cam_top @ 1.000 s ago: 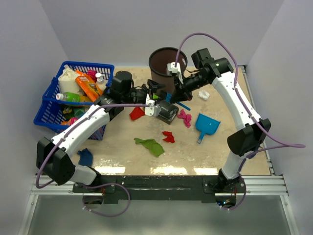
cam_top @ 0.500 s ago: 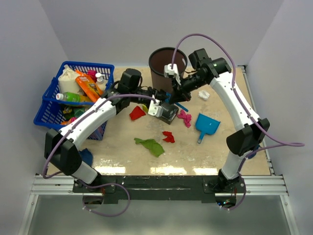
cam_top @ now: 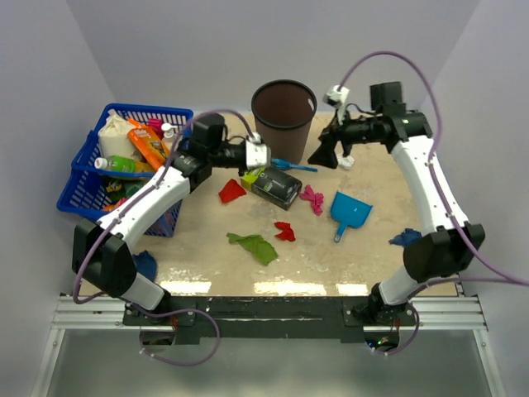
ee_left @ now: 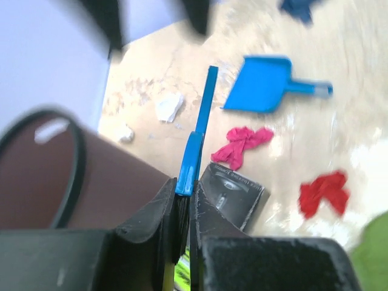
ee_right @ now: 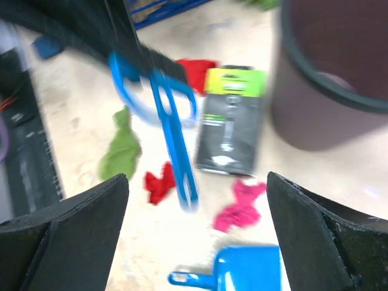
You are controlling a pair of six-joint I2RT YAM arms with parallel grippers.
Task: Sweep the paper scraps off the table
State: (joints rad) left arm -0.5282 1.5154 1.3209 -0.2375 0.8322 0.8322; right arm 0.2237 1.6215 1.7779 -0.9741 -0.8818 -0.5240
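Handover complete: right gripper (cam_top: 324, 155) has backed off the blue brush (ee_left: 203, 115), fingers apart, empty. Left gripper (ee_left: 183, 188) alone clamps its head end. Paper scraps (cam_top: 254, 246) lie on table (cam_top: 372, 265) beyond left fingertips, unswept; sweeping can start once right gripper takes the handle.
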